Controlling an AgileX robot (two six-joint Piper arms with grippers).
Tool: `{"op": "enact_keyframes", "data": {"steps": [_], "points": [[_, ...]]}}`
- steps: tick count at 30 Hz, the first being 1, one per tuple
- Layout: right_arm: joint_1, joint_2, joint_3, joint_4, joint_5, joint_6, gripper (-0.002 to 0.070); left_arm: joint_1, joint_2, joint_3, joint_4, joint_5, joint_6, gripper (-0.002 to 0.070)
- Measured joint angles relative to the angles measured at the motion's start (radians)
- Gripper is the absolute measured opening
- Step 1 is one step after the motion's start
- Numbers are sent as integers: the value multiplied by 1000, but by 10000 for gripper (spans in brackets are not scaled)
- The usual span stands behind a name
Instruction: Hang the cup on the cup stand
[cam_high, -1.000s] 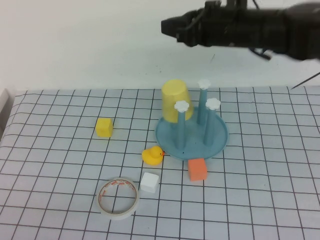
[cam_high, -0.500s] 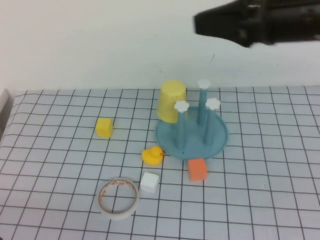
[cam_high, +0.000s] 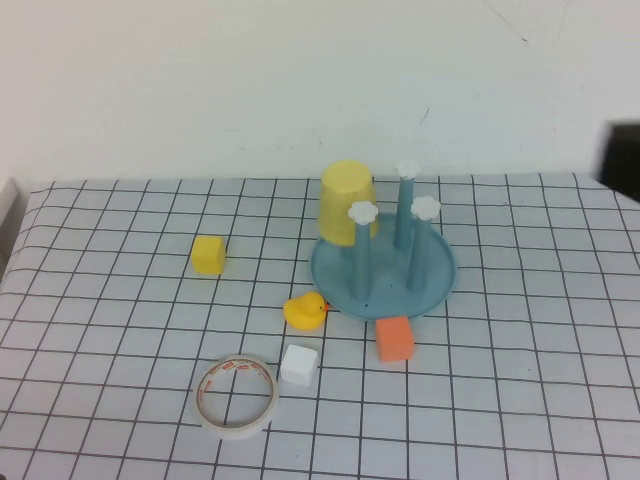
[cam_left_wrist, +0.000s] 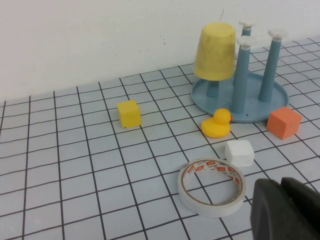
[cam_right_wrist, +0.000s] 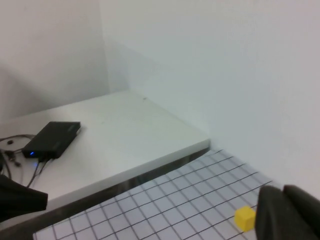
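From the raised camera, the cup (cam_high: 347, 203) sits upside down over the far-left post of the cup stand (cam_high: 384, 272), toward the back edge of the worktop and right of its middle. It looks hung, though it seems to lean a little. If it is only perched on the flower cap, a nudge to the worktop could tip it off toward the duck (cam_high: 305, 311) just beside the stand's near-left rim. The right arm shows only as a dark shape at the picture's right edge, well clear.

From the left wrist, the cup (cam_left_wrist: 215, 51) covers its post well down, rim above the blue dish (cam_left_wrist: 250, 100). The left gripper (cam_left_wrist: 286, 210) hangs well above the worktop, fingers pressed together on nothing, clear of the tape roll (cam_left_wrist: 212, 186) and the white block (cam_left_wrist: 239, 152).

From the right wrist, the right gripper (cam_right_wrist: 290, 212) is closed and empty, raised high, pointing away from the stand toward the yellow cube (cam_right_wrist: 244, 218).
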Motion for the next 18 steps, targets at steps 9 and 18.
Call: {"op": "enact_keyframes", "data": {"steps": [9, 18], "points": [[0, -403, 283, 4, -116, 2, 9, 0, 0, 0, 1, 2, -2, -1], [0, -605, 453, -42, -51, 2, 8, 0, 0, 0, 1, 4, -6, -1]]}}
